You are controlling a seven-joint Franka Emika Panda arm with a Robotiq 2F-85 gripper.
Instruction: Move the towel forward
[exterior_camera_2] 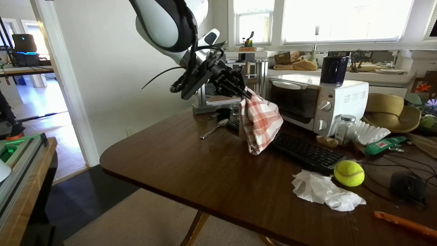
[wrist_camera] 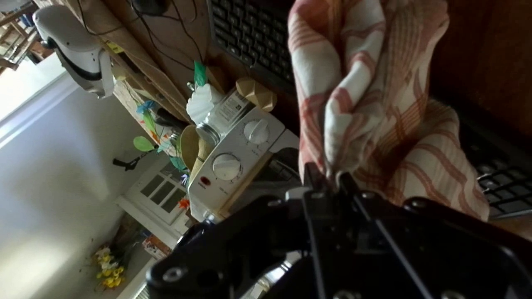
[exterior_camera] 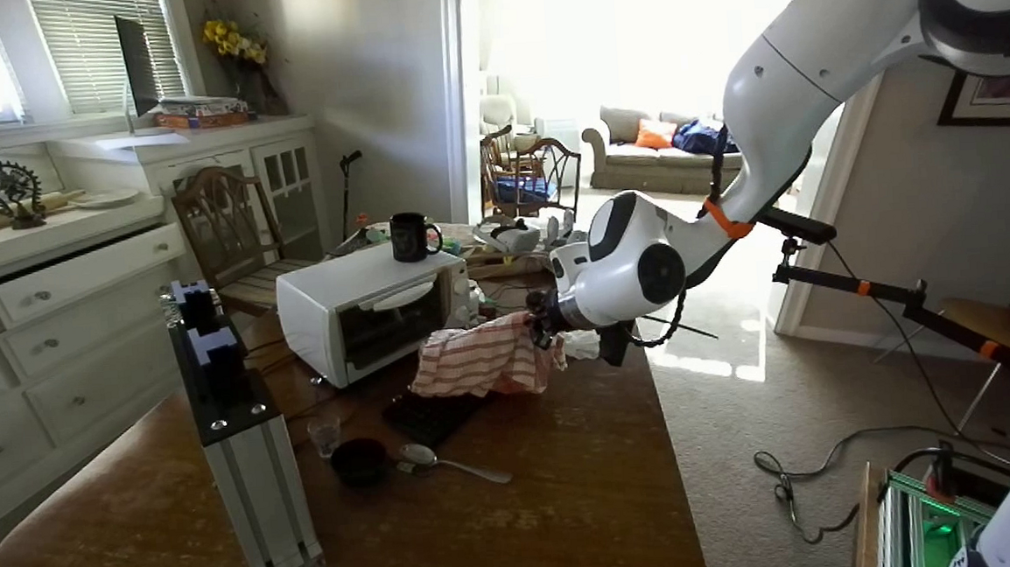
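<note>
The towel is a rumpled red-and-white striped and checked cloth. It shows in both exterior views [exterior_camera: 475, 360] [exterior_camera_2: 261, 124] and fills the upper right of the wrist view [wrist_camera: 357, 83]. My gripper shows in both exterior views [exterior_camera: 544, 316] [exterior_camera_2: 247, 94] and in the wrist view [wrist_camera: 326, 176]. Its fingers are shut on a gathered upper edge of the towel. The towel hangs down from the fingertips, in front of the toaster oven and over the black keyboard [exterior_camera_2: 307, 148]. I cannot tell whether its lower end touches the keyboard or the table.
The white toaster oven [exterior_camera: 338, 285] stands behind the towel with a dark mug [exterior_camera: 414, 236] on top. A spoon [exterior_camera_2: 214, 129], a dark bowl [exterior_camera: 360, 461], a glass [exterior_camera: 325, 435] and a metal frame [exterior_camera: 260, 500] are nearby. A tennis ball [exterior_camera_2: 349, 173] and crumpled white paper [exterior_camera_2: 324, 191] lie beyond the keyboard's end.
</note>
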